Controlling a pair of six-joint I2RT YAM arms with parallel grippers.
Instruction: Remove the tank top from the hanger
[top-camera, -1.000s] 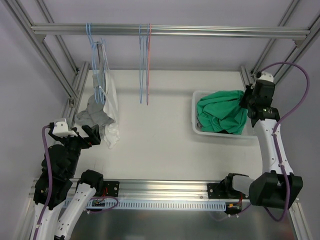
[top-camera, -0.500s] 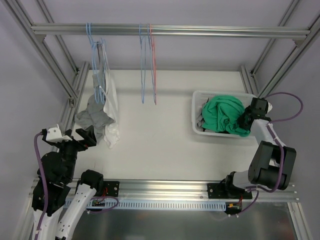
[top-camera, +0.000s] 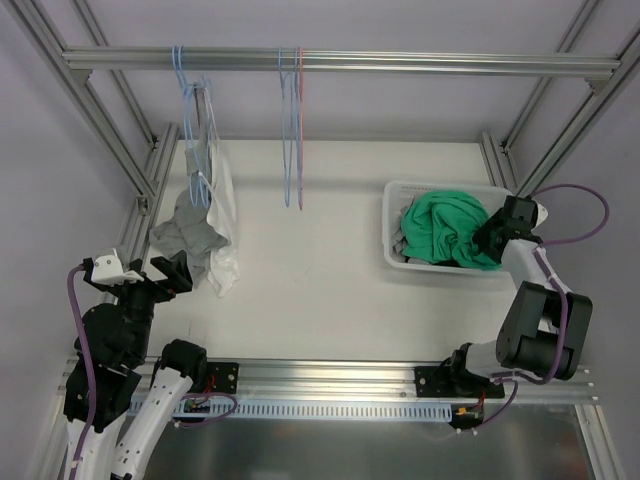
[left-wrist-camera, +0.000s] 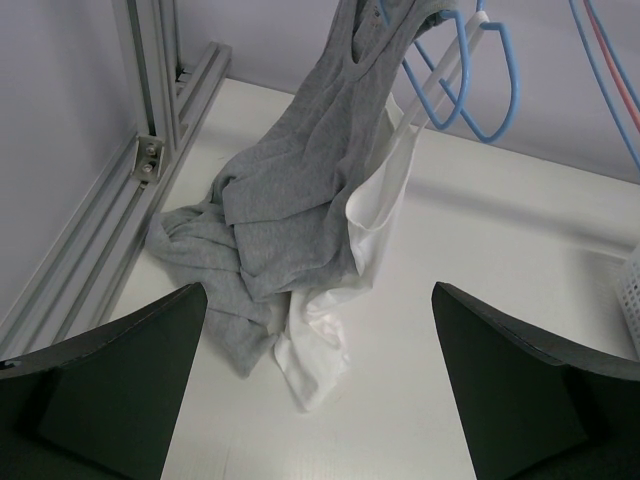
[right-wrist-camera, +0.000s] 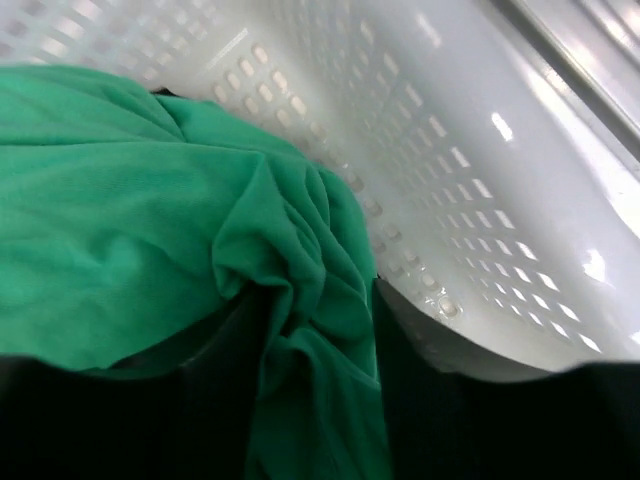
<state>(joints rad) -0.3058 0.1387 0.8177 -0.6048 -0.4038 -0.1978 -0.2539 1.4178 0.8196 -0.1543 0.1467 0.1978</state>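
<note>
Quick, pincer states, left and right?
Left pincer: open, empty.
Right pincer: around green cloth; gripped or not cannot be told.

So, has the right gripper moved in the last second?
Yes. The right gripper has shifted from the white basket's far right corner nearer along its right wall, against the green garment.

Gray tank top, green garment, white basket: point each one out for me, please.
gray tank top (left-wrist-camera: 290, 200), left wrist view, middle of its hanging body.
green garment (top-camera: 445, 228), top external view, centre of the bundle.
white basket (right-wrist-camera: 450, 140), right wrist view, perforated inner wall.
</note>
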